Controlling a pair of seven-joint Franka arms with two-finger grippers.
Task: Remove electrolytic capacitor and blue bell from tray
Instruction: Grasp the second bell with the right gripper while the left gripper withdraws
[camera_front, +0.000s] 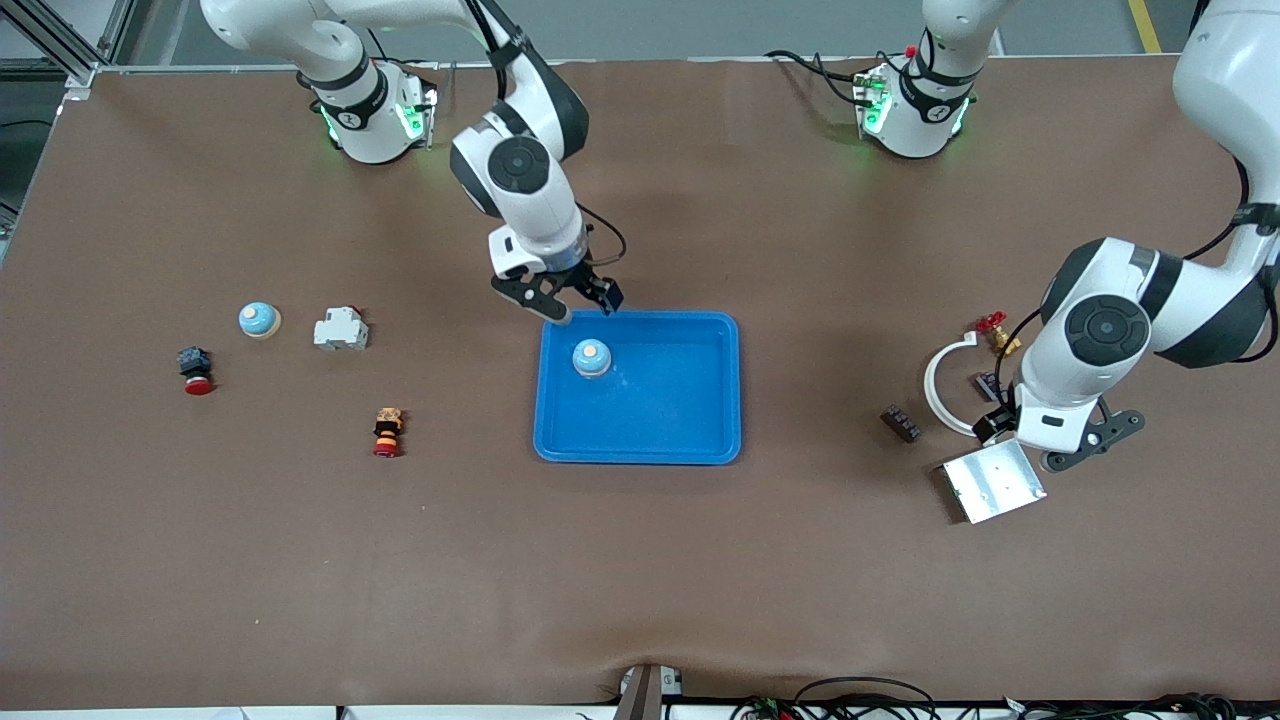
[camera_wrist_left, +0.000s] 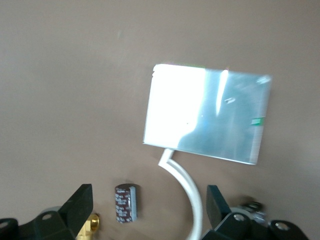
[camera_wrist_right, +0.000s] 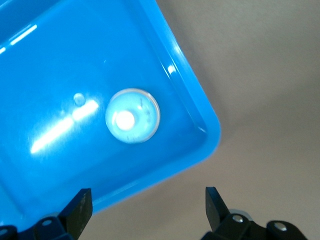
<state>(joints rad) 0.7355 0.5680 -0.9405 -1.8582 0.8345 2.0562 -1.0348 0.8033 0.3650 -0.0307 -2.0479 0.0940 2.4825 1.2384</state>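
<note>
Left gripper (camera_wrist_left: 147, 210): fingers spread wide, holding nothing, low over the worktop (camera_front: 640, 560) at the left arm's end, above the cluster of parts there.
Left gripper fingers (camera_wrist_left: 80, 205): one dark finger shows at each side of the left wrist view, with the capacitor and a white curved strip between them.
Capacitor (camera_wrist_left: 125, 202): small dark cylinder with a silver end, lying on its side on the worktop, free of both fingers; in the front view it shows inside the white strip's arc.
White curved strip (camera_front: 937, 385): an arc lying on the worktop, one end touching the edge of the metal plate.
Metal plate (camera_front: 992, 481): shiny rectangle flat on the worktop, just beside the left gripper, nearer to the front camera.
Right gripper (camera_front: 578, 303): released, fingers well apart, empty, over the tray's rim at the edge farthest from the front camera.
Tray (camera_front: 712, 440): blue, shallow, mid-worktop; it holds one bell.
Bell in tray (camera_front: 591, 358): pale blue dome with a light button, upright, near the corner under the right gripper.
Second bell (camera_front: 259, 319): same kind, on the worktop toward the right arm's end, beside a white block (camera_front: 340, 329).
Other parts: brass valve with red handle (camera_front: 996, 331) and a dark block (camera_front: 900, 423) near the strip.
</note>
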